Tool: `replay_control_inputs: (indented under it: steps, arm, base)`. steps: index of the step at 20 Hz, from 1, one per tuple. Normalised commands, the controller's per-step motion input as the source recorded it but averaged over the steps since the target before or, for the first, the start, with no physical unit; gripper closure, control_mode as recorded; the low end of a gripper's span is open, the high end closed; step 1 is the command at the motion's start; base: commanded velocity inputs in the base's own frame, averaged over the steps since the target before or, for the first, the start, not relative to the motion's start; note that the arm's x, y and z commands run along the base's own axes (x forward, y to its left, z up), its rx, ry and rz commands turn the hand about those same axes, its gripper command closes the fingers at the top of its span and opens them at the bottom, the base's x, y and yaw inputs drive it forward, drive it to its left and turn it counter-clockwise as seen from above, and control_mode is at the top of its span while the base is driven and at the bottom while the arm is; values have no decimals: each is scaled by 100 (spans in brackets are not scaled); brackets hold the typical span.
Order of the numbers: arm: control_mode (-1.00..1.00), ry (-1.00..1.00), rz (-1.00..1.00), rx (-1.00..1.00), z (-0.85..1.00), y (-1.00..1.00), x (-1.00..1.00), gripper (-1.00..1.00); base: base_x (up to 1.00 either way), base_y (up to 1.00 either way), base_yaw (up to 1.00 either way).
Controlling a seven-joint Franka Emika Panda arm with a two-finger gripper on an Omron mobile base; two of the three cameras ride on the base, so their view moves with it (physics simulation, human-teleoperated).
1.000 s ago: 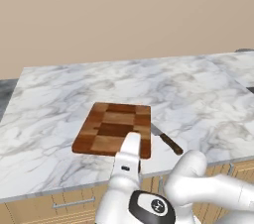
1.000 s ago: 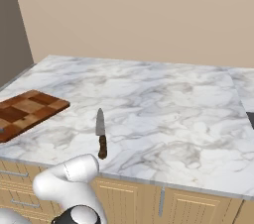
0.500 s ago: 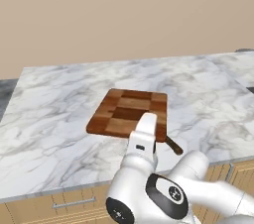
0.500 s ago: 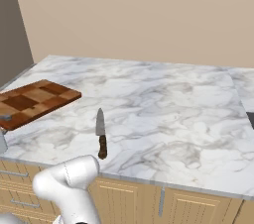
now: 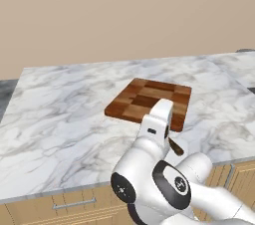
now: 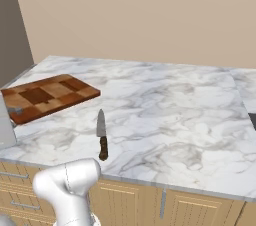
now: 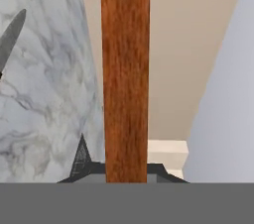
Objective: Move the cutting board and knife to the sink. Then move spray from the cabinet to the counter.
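Gripper [image 7: 126,171]: jaws closed on the near edge of the cutting board [image 5: 149,103], the board's brown edge running straight up the middle of the hand view between the dark finger tips [image 7: 82,161]. Cutting board: rectangular, checkered in light and dark brown blocks, held above the counter [image 5: 64,114] with the white arm at its near side; in the right base view it [image 6: 47,95] sits at the far left, slightly tilted. Knife [image 6: 102,133]: flat on the counter, silver blade pointing away from the base, dark brown handle towards the front edge, well apart from the board. Counter: white marble with grey veins, over light wood drawer fronts [image 6: 130,202] with metal handles. Behind: plain beige wall [image 5: 124,15].
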Motion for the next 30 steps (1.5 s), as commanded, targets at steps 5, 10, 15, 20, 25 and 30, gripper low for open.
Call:
replay_control_inputs:
  steps: [5, 10, 15, 20, 25, 30]
  arm:
    - [-100, -6, -6, 0, 14, -12, 6, 100]
    - [-100, -3, 0, 0, 3, 0, 0, 100]
    - [100, 0, 0, 0, 0, 0, 0, 100]
    - [100, 0, 0, 0, 0, 0, 0, 100]
    - [100, 0, 0, 0, 0, 0, 0, 100]
    - [100, 0, 0, 0, 0, 0, 0, 100]
  base:
    - [0, 0, 0]
    - [0, 0, 0]
    - [0, 0, 0]
    - [-40, 0, -3]
    - [-62, -15, -17]
    - [-9, -48, -30]
